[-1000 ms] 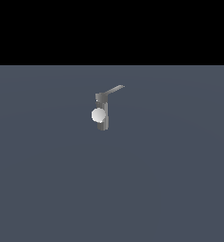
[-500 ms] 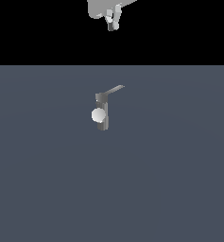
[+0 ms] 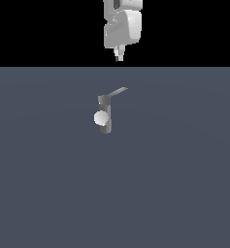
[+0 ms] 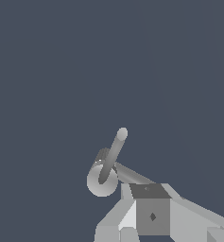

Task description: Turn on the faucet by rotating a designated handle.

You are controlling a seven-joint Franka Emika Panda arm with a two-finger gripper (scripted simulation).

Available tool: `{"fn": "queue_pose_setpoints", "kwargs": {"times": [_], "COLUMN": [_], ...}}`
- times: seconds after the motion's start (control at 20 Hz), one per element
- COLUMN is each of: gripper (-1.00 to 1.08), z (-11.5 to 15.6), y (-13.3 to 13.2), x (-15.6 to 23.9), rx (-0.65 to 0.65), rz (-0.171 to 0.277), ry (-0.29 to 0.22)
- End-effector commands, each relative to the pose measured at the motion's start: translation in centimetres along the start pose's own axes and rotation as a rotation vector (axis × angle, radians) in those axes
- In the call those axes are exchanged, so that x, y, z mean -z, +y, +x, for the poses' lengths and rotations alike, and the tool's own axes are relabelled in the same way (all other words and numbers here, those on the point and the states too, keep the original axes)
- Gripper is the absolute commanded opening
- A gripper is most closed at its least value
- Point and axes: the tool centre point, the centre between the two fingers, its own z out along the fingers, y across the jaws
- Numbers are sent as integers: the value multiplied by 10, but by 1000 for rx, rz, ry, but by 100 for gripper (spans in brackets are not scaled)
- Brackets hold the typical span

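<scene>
Exterior view stands far, level; wrist view looks down close; both share the faucet [image 3: 104, 115].

One small dark grey upright faucet post [image 3: 105, 115] stands on the slate-blue surface [image 3: 184, 184], carrying one thin light grey handle bar [image 3: 117, 92] and one pale whitish ball [image 3: 101, 117], beneath one white robot arm [image 3: 121, 24].

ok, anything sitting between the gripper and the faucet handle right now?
Nothing. In the exterior view the stretch from the gripper down to the handle is bare: only black background and plain grey floor.
</scene>
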Motion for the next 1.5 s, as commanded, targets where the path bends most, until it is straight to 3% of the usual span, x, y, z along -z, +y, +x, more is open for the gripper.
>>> {"fn": "queue_pose_setpoints", "kwargs": {"times": [0.0,0.7,1.45], "gripper": [-100,-100,-100], "z": [8,34,35], "y": [-11,-44,-38], "x": [-22,-118,-131], "rx": [-68,-337,-370], "rz": [0,-2,-3], "ry": [-6,-39,-43]}}
